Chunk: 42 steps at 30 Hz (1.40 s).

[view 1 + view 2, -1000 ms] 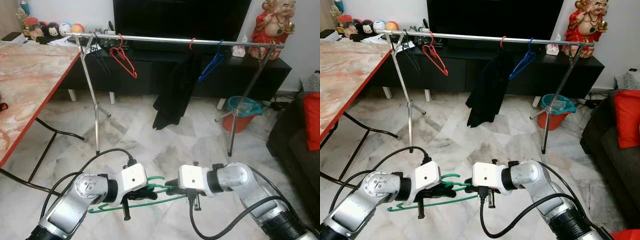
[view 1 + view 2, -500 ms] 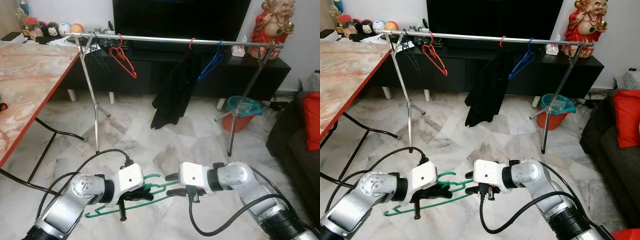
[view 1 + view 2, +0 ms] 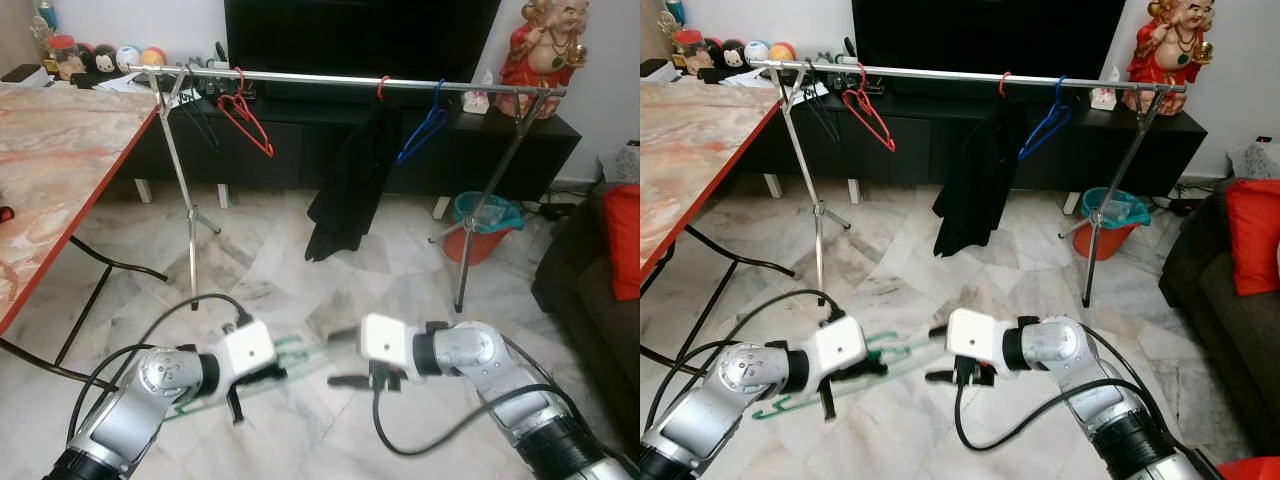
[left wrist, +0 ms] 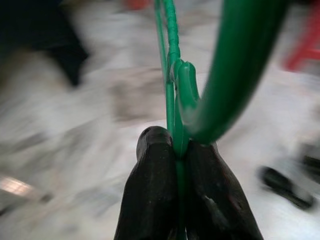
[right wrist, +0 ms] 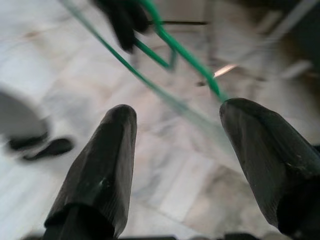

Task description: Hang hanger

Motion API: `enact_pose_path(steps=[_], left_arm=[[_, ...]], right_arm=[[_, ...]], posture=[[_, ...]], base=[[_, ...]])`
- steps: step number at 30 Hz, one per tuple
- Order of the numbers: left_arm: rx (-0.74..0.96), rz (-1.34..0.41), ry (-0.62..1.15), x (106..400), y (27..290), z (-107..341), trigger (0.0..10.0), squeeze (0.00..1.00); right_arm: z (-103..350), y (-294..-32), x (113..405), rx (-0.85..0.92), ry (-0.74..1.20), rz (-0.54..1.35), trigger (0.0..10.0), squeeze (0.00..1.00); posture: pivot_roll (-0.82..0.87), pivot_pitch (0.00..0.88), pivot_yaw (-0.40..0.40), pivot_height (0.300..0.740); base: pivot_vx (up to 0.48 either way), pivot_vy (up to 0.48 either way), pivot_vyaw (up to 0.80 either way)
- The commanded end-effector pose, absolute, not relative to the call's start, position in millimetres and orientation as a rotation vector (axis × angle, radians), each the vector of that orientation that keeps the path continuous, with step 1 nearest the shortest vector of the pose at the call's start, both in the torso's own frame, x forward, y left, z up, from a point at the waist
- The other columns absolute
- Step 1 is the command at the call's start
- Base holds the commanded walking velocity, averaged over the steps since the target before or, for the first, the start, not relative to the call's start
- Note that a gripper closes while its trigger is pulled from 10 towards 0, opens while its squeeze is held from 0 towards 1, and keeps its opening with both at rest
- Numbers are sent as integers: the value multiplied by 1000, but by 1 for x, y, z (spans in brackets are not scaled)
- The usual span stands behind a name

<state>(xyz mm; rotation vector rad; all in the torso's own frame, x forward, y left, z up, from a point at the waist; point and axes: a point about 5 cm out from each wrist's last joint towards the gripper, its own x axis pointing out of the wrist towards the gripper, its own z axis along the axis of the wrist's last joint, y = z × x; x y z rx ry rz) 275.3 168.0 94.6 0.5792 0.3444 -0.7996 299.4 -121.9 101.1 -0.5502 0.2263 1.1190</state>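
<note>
Green plastic hanger (image 4: 176, 75): likely light, springy, slick; clamped in left tool (image 4: 177, 165), right tool (image 5: 177, 150) spread, free.

Five hangers: one green (image 4: 172, 75), two red (image 3: 245, 120), one blue (image 3: 422, 130), one black (image 3: 200, 118). One clothes rail (image 3: 350, 80). Two grippers (image 4: 177, 145) (image 5: 175, 130).

Home living room: television (image 3: 360, 40), sofa (image 3: 1230, 290), marble floor (image 3: 290, 270), clothes rail (image 3: 350, 80).
</note>
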Motion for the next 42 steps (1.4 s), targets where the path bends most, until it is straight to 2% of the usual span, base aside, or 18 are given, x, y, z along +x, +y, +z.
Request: enact_pose_path(steps=[1,2,3,4,6,7,10,13,17,18,22,23,25,27,30,32,37,42], left_arm=[[604,-681,306,283,179,98,1294,0],[579,-578,325,282,195,90,1569,0],[573,-549,332,281,200,87,2235,0],[545,-460,342,280,211,82,8039,0],[516,-397,352,280,218,78,8039,0],[501,-356,368,278,224,74,10000,0],[396,-224,467,263,242,42,10000,0],[325,-177,529,252,245,19,10000,0],[204,-84,686,225,247,-23,10000,0],[204,-84,686,225,247,-23,10000,0],[139,-35,771,203,244,-45,10000,0],[102,6,819,189,242,-57,10000,0],[89,20,829,185,242,-61,10000,0],[71,53,865,174,241,-70,10000,0],[45,99,908,159,243,-78,10000,0],[0,165,956,143,251,-84,10000,0],[29,182,1051,118,262,-91,10000,0],[11,220,1053,114,266,-91,10000,0]], right_arm=[[110,-131,310,-513,168,1004,10000,0],[114,-139,319,-439,113,872,10000,0],[116,-142,322,-415,94,826,10000,0],[114,-151,328,-373,99,723,10000,0],[112,-156,331,-341,121,663,10000,0],[109,-164,335,-326,135,584,10000,0],[79,-203,341,-263,294,188,10000,0],[56,-215,331,-222,382,52,10000,0],[9,-227,296,-209,579,-83,10000,0],[9,-227,296,-209,579,-83,10000,0],[-24,-227,264,-156,715,-135,10000,0],[-44,-224,240,-101,803,-171,10000,0],[-51,-222,231,-76,832,-177,10000,0],[-66,-219,208,-22,916,-193,10000,0],[-81,-217,182,-70,1026,-150,10000,0],[-88,-218,166,-16,1054,-230,10000,0],[-91,-204,165,3,1048,-201,10000,0],[-90,-196,169,-23,1034,-149,10000,0]], posture=[[67,12,-91,740],[66,13,-91,740],[66,13,-91,740],[67,12,-92,740],[67,12,-92,740],[72,12,-93,740],[70,9,-93,740],[70,0,-94,740],[63,0,-92,740],[63,0,-92,740],[66,0,-96,740],[64,0,-100,740],[65,0,-102,740],[75,0,-112,740],[84,0,-114,740],[86,0,-102,740],[63,0,-78,740],[69,0,-74,740]], base=[[0,0,0],[0,0,0],[0,0,0],[0,0,0],[0,0,0],[0,0,0],[0,0,0],[0,0,0],[0,0,0],[0,0,0],[0,0,0],[0,0,0],[0,0,0],[0,0,0],[0,0,0],[0,0,0],[0,0,0],[0,0,0]])
